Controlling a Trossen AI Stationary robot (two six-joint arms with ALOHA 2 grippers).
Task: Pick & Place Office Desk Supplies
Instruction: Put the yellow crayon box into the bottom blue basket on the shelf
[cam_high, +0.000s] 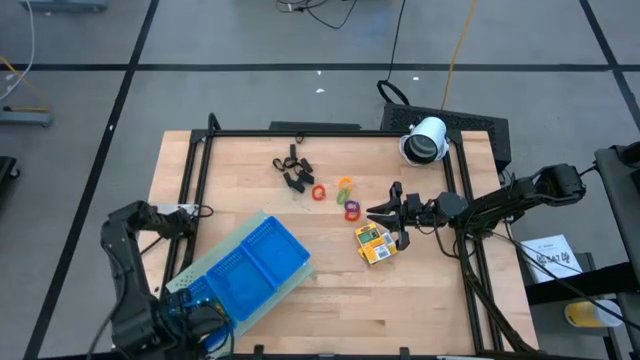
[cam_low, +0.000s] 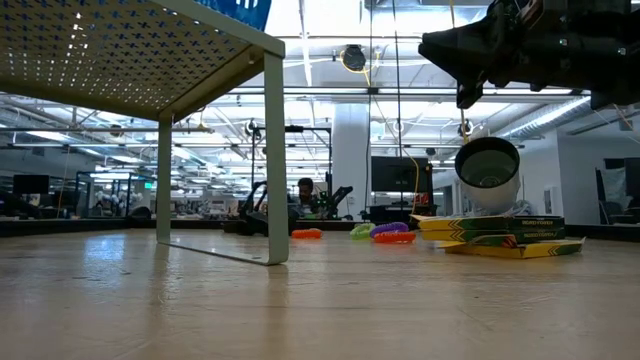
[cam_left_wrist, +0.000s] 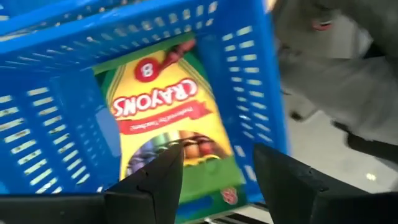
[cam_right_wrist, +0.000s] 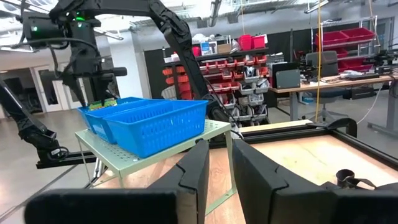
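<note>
- Two yellow printed packs (cam_high: 373, 243) lie stacked, slightly askew, on the wooden table (cam_high: 440, 290), at about four o'clock from its centre; the low view shows green and yellow edges on them (cam_low: 500, 236).
- Several small rings (cam_high: 340, 195) sit loose just at eleven o'clock of the packs: red, orange, yellow-green and purple, close together but not stacked.
- Black clip-like pieces (cam_high: 293, 170) cluster at ten o'clock of the rings, toward the far edge of the table.
- One more pack, a crayon box (cam_left_wrist: 169, 112) with a yellow front, green border and a red banner, lies flat in a compartment of the blue tray (cam_high: 250, 270), as the left wrist view shows; which compartment I cannot tell.
- The blue tray has slotted walls and stands on a pale green perforated stand (cam_right_wrist: 155, 144) at seven o'clock of the table's centre.
- The left gripper (cam_left_wrist: 214, 180) hangs over the tray's near end, its jaws apart, holding nothing, with the crayon box between and beyond the fingers.
- The right gripper (cam_high: 385, 218) hovers at about one o'clock of the two packs, above the table, with its fingers nearly together and nothing between them.
- A white cylindrical device (cam_high: 425, 140) lies at the table's far right corner, at one o'clock.
</note>
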